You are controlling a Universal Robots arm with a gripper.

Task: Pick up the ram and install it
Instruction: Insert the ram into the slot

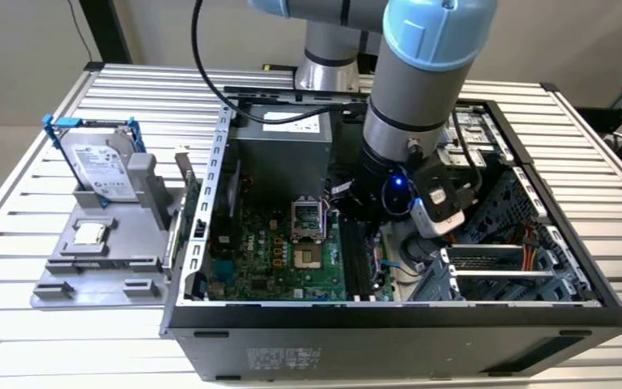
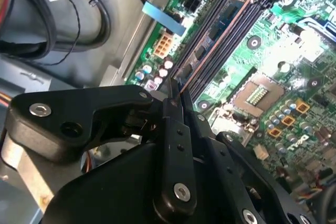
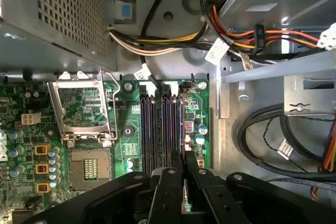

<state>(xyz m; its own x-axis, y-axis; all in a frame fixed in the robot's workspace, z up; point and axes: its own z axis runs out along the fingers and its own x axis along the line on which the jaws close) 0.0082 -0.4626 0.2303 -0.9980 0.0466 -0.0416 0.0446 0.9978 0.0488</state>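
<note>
The computer case point(image 1: 398, 312) lies open on its side on the slatted table point(image 1: 30, 340), so that the green circuit board point(image 1: 262, 259) faces up and the slots can be reached from above. The arm point(image 1: 414, 89) reaches down into the case, between the grey power box point(image 1: 279, 158) and the drive bays point(image 1: 505, 267) on the exterior view's right; both crowd the approach, and a bundle of coloured wires point(image 3: 173, 40) hangs near the far end of the slots.

On the exterior view's left, outside the case, a grey stand point(image 1: 100, 251) holds the hard drive point(image 1: 100, 166) upright and a small square chip point(image 1: 90, 233) flat, well apart from the work.

The gripper point(image 2: 176, 95) is down at the memory slots point(image 3: 160, 129), beside the open processor socket point(image 3: 89, 169) with its metal frame point(image 3: 81, 106) raised. In the second wrist view the fingers point(image 2: 170, 114) are closed on the ram point(image 2: 220, 30), a thin dark-blue stick held on edge, running away from the fingertips along the line of the slots. It is gripped at one end and edge-down, which in my judgement suits pressing it into a slot. It appears to sit in or just over the slot nearest the case wall; whether it is fully seated I cannot tell. The white slot latches point(image 3: 152, 88) at the far end are visible; their position is unclear.
</note>
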